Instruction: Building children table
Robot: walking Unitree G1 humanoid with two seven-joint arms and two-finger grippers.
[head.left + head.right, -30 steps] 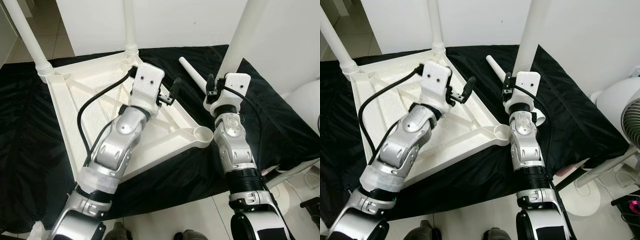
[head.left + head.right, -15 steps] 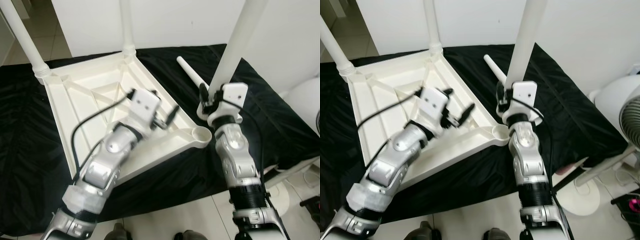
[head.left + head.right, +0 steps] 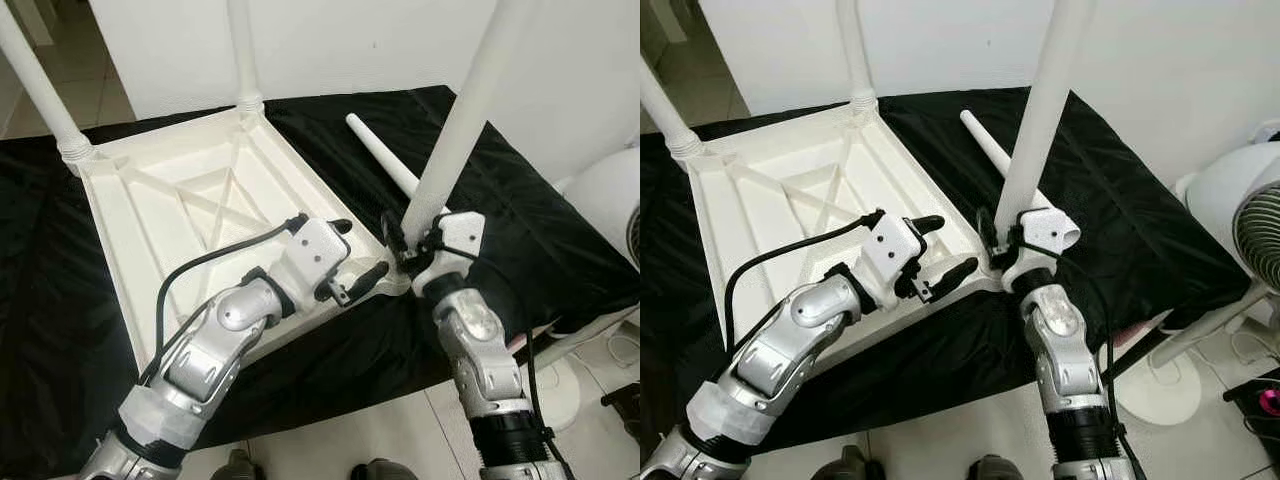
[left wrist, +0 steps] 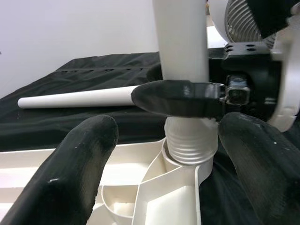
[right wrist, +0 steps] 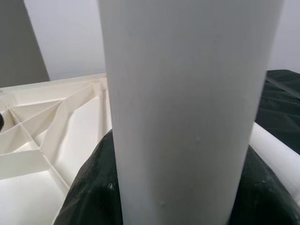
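white plastic table top (image 3: 190, 200) lies upside down on a black cloth (image 3: 560, 240), ribs facing up. two white legs (image 3: 243, 60) already stand upright in the two corners of the table top far from the robot. the right tool (image 3: 412, 252) is clamped around a third leg (image 3: 462, 120), low on it, and holds it upright over the near corner socket (image 4: 187, 154) of the table top. in the left wrist view the threaded end of this leg sits at the mouth of the socket; how deep it is, i cannot tell. the left tool (image 3: 352, 270) has its fingers (image 4: 79, 154) spread open, one on each side of this corner, gripping nothing. a fourth leg (image 3: 385, 160) lies flat on the cloth just beyond the socket corner, behind the held leg. a white fan (image 3: 1250, 240) stands on the floor off the cloth's edge, on the far side of the right arm from the table top, well apart from the socket.
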